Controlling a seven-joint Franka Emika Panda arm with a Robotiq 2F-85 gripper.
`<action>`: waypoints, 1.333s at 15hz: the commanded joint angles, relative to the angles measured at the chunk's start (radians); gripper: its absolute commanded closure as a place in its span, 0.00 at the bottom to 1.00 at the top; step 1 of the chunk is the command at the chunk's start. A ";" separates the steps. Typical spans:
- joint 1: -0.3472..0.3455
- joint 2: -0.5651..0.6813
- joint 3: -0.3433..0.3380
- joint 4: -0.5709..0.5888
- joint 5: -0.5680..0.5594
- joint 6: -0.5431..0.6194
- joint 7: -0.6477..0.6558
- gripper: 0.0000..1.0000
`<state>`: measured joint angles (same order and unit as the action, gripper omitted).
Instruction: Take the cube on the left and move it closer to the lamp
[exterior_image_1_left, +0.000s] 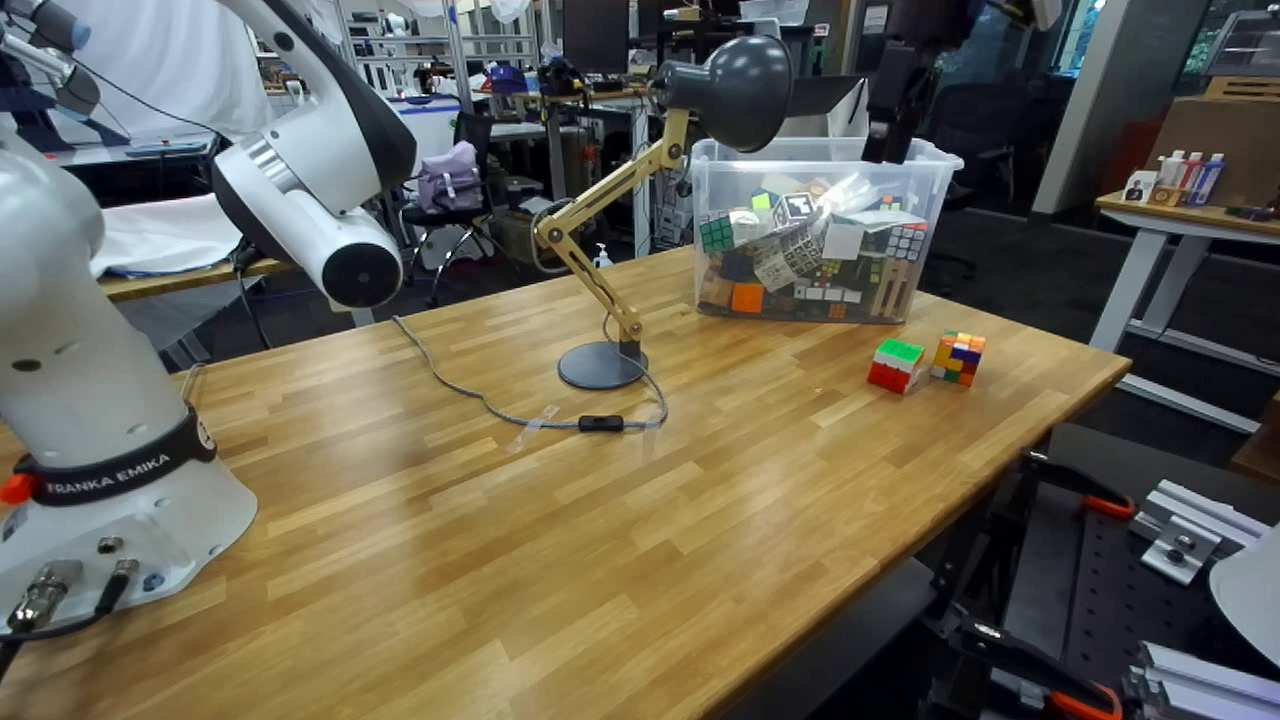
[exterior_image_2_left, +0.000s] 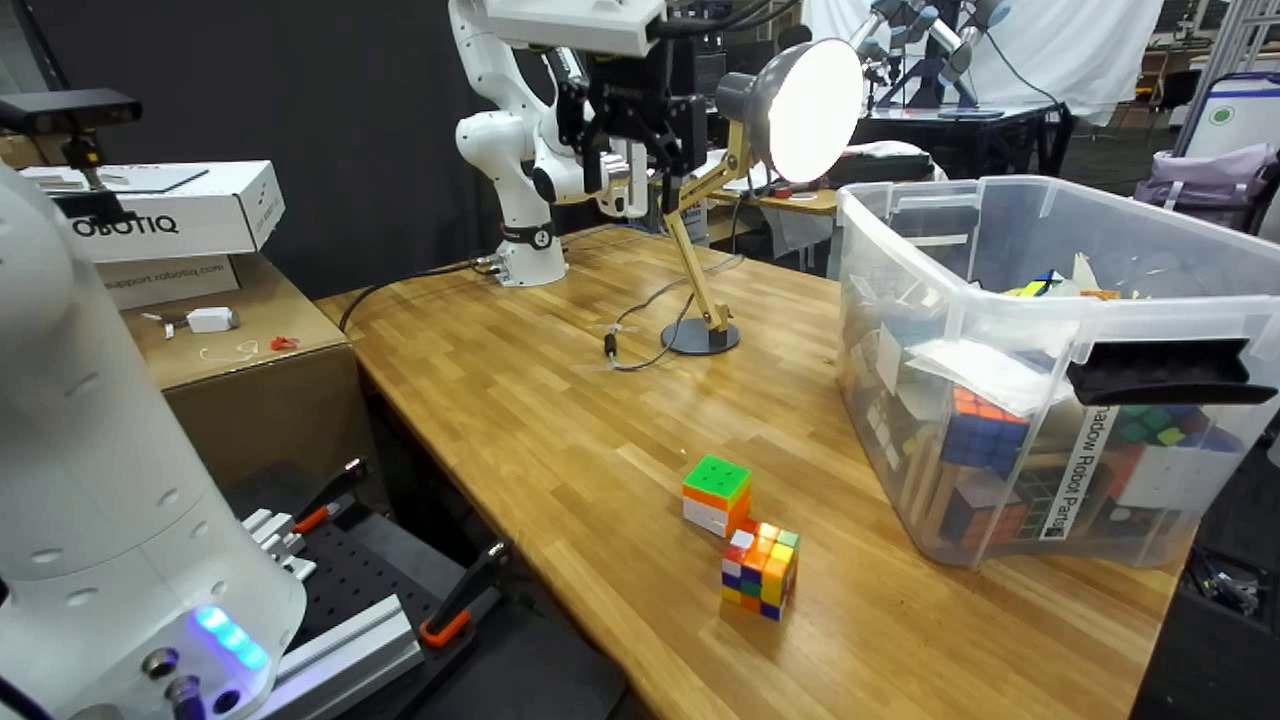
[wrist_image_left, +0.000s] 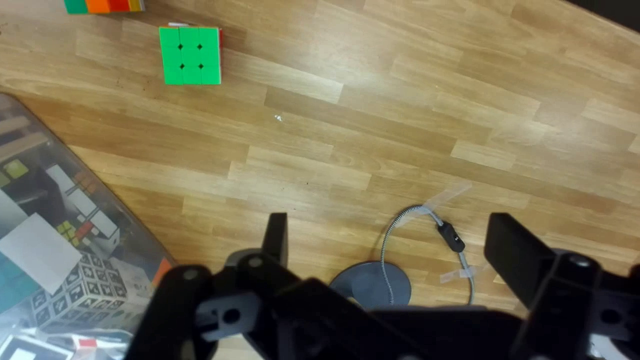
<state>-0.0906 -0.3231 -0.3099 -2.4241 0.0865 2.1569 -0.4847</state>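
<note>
The cube (exterior_image_1_left: 895, 366) with a green top and red, white and orange sides sits on the table in both exterior views (exterior_image_2_left: 717, 496). In the wrist view the cube (wrist_image_left: 191, 56) is at the upper left, green face up. The lamp (exterior_image_1_left: 745, 95) stands on its round dark base, black head raised, in both exterior views (exterior_image_2_left: 812, 110). In the wrist view only the lamp's base (wrist_image_left: 374, 284) and cord show, partly hidden by the gripper. My gripper (wrist_image_left: 387, 220) is open and empty. It hangs high above the table in both exterior views (exterior_image_2_left: 632, 190), apart from the cube.
A mixed red, yellow and blue cube (exterior_image_1_left: 958, 358) sits close beside the green-topped cube. A clear plastic bin (exterior_image_1_left: 820, 310) full of cubes and parts stands near them. The lamp's cord with its black switch (exterior_image_1_left: 601, 424) is taped to the table. Another Franka arm (exterior_image_1_left: 120, 400) stands at the table's far end.
</note>
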 joint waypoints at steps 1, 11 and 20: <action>-0.038 0.025 -0.008 -0.062 0.006 0.107 0.012 0.00; -0.068 0.051 -0.011 -0.096 -0.013 0.159 0.001 0.00; -0.114 0.131 -0.022 -0.147 -0.199 0.289 -0.036 0.00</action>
<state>-0.1750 -0.2323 -0.3354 -2.5416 -0.0522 2.3788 -0.4945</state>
